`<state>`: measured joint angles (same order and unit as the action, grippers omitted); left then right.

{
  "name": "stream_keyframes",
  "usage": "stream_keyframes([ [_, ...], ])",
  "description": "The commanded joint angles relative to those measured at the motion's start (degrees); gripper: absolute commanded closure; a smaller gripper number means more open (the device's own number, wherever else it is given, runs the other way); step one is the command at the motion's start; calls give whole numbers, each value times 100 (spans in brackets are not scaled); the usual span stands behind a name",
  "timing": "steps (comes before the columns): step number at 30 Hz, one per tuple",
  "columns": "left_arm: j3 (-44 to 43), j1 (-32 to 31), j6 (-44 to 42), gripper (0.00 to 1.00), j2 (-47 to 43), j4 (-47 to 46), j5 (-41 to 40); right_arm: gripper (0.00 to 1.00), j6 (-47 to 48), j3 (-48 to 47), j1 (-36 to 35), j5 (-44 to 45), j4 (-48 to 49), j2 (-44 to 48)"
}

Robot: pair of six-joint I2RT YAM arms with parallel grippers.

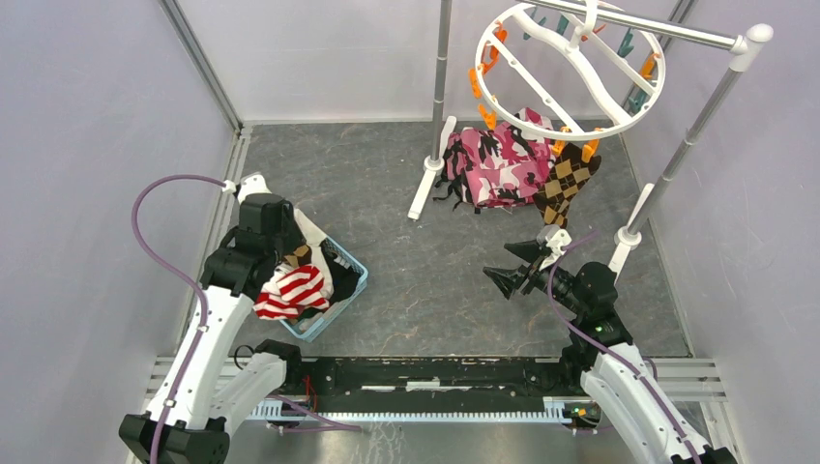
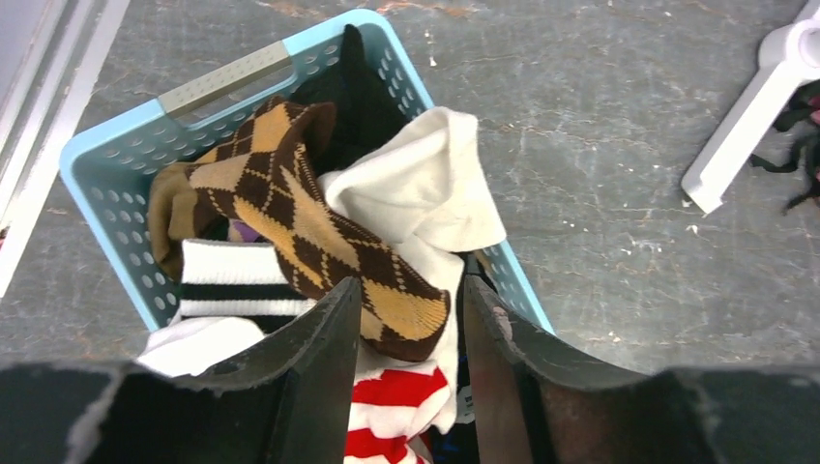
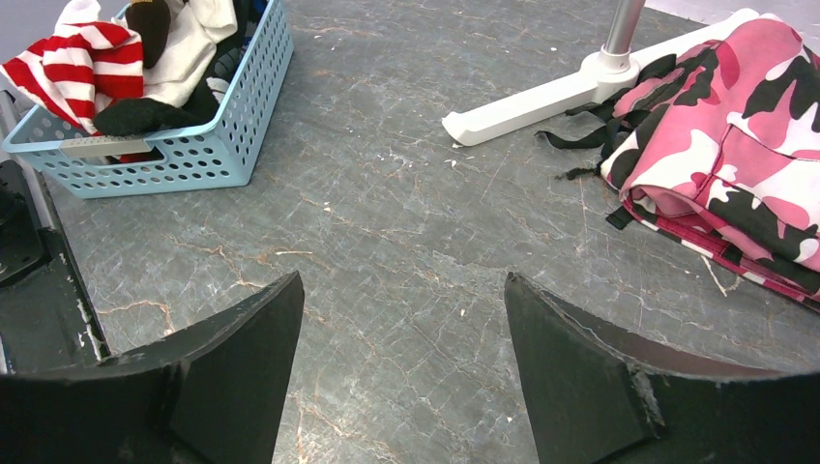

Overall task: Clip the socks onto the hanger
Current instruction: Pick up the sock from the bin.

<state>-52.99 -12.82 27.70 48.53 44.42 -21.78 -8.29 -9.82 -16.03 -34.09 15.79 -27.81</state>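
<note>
While one argyle sock hangs lengthwise from the hanger, one more lies in the blue basket. There the second argyle sock slants toward the left gripper, whose parted fingers straddle it; the right gripper gapes wide.

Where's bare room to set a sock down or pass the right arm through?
Bare tabletop runs between the blue basket and the rack's white foot, ahead of the open right end effector. Crowded: under the hanger, with camouflage cloth and a hanging argyle sock. The basket is full, left end effector over it.
</note>
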Motion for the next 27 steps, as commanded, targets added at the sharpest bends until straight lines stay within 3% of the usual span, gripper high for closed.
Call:
stream_keyframes([
  [1,-214,23,459,48,177,277,461,18,12,-10,-22,-111,223,13],
  [8,-4,9,664,41,441,458,30,18,0,-19,-23,-108,206,26],
  [15,385,-10,644,46,633,28,127,18,18,-33,-20,-113,191,48],
  [18,399,-10,644,58,656,-9,140,18,18,-17,-23,-98,170,69],
  [22,204,-10,573,87,396,81,156,18,24,-28,-16,-90,186,49],
  [27,-219,-10,535,94,65,420,-106,18,20,-28,-23,-99,204,48],
])
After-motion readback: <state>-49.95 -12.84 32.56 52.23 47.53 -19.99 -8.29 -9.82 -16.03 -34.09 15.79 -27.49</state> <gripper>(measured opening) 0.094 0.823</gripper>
